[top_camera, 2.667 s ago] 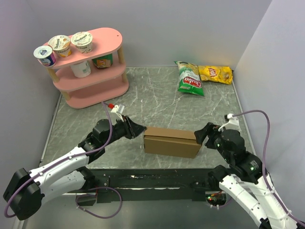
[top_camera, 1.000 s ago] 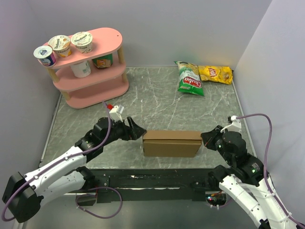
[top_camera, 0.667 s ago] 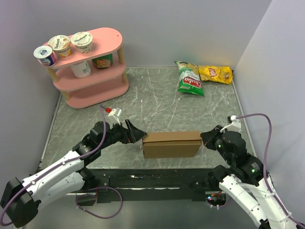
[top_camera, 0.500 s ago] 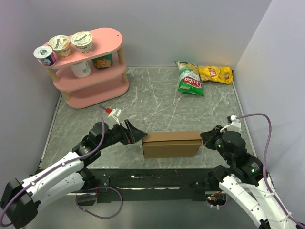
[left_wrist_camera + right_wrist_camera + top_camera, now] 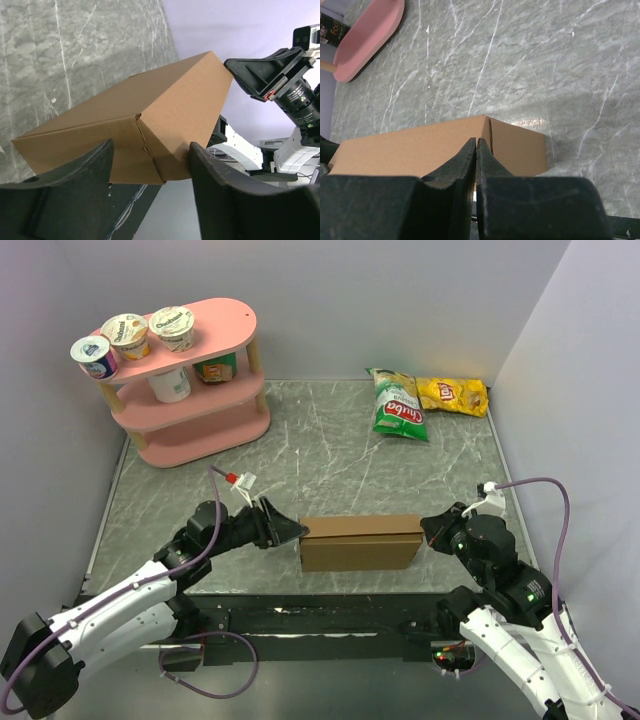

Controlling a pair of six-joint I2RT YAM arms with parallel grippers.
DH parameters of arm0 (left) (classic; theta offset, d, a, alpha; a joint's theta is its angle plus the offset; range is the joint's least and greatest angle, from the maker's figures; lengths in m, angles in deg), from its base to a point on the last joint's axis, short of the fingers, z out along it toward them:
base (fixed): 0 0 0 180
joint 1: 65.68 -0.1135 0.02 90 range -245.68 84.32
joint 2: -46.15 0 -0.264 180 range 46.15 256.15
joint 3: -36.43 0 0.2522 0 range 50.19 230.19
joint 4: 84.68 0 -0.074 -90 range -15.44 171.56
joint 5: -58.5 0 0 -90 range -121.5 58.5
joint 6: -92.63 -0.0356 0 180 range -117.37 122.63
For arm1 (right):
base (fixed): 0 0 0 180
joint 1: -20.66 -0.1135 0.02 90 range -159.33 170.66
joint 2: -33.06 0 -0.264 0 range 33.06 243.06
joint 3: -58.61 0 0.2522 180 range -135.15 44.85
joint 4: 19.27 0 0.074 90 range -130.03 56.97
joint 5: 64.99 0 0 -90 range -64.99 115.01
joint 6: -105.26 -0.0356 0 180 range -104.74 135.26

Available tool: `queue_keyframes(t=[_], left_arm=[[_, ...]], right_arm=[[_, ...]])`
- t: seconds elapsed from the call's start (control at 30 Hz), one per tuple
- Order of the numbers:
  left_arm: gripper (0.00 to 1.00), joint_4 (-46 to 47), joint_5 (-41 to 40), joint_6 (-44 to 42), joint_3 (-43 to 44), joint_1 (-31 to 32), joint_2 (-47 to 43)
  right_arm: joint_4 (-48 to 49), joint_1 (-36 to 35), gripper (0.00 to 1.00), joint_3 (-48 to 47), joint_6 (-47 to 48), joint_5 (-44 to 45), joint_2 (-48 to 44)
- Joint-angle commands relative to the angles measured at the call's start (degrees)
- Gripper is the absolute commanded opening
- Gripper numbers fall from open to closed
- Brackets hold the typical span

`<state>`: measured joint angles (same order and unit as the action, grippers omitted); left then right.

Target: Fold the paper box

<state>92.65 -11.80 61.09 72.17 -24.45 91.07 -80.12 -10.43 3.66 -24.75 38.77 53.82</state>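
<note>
The box (image 5: 360,542) lies on the table (image 5: 330,455) near its front edge, between the two arms, long side across. It already reads as a closed brown block, with top, front and both ends up and no loose flap standing out in any view. The bulk of the folding looks done.

On the left end, the left wrist view shows a seam where two panels meet, slightly uneven at the corner. Whether a tab there is tucked home I cannot tell. That end, and perhaps a last squaring-up, seems to be what is left.

The left claw (image 5: 298,530) is spread wide at that end. Its fingers (image 5: 75,175) stand either side of the corner and do not visibly press the card. The right claw (image 5: 430,528) is at the opposite end with its fingers (image 5: 470,160) pressed together and nothing between them. The tips sit at the top edge near a seam, and whether they touch is unclear.

Further back, well apart from the box, are a pink shelf (image 5: 190,405) with cups (image 5: 125,335) at the left and two chip bags (image 5: 400,405) at the right.
</note>
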Motion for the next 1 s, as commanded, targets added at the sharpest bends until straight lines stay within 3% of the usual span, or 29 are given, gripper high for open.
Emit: queue_keyframes(t=[0.0,0.5,0.97], left_arm=[[0.57,-0.2,2.0,0.7,-1.9,1.3,0.7],[0.34,-3.8,-0.3,-2.2,-5.0,4.1,4.6],[0.25,-11.6,-7.5,-7.1,-5.9,7.0,6.8]], right_arm=[[-5.4,-0.3,0.09,1.5,0.6,-1.1,1.3],[-5.5,-0.3,0.11,1.5,0.4,-1.0,1.2],[-5.4,-0.3,0.15,1.5,0.5,-1.3,1.0]])
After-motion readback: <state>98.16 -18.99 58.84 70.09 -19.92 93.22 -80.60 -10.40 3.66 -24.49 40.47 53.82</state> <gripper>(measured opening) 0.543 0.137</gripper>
